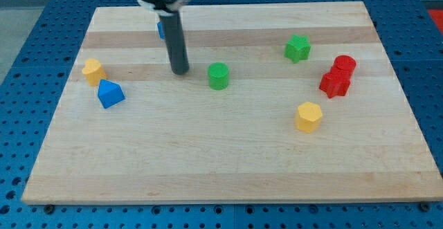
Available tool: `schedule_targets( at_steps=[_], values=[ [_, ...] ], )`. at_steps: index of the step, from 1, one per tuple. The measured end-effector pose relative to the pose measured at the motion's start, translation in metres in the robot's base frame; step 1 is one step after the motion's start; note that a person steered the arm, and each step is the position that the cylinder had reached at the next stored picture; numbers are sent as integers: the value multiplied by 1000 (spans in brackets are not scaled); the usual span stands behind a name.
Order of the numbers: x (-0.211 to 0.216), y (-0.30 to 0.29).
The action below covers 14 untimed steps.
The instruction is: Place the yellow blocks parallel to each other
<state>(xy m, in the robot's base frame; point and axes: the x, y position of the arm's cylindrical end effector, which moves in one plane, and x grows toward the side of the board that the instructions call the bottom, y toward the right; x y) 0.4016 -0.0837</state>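
Note:
A yellow block (93, 70), shape unclear, lies near the board's left edge. A yellow hexagonal block (309, 116) lies right of centre, lower down. My tip (180, 70) rests on the board in the upper middle, well right of the left yellow block and far left of the hexagonal one, touching no block. A green cylinder (219, 75) stands just right of the tip.
A blue block (110, 93) lies just below the left yellow block. Another blue block (160, 29) is partly hidden behind the rod. A green star-like block (297, 48) is at upper right. A red cylinder (344, 66) and a red block (334, 83) touch at right.

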Motion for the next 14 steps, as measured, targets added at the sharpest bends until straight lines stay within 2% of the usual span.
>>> schedule_targets(
  at_steps=[1,3,5,6,7,8,13,14],
  values=[
    [56,14],
    [32,173],
    [112,242],
    [123,273],
    [144,215],
    [135,112],
    [107,-67],
    [82,-57]
  ],
)
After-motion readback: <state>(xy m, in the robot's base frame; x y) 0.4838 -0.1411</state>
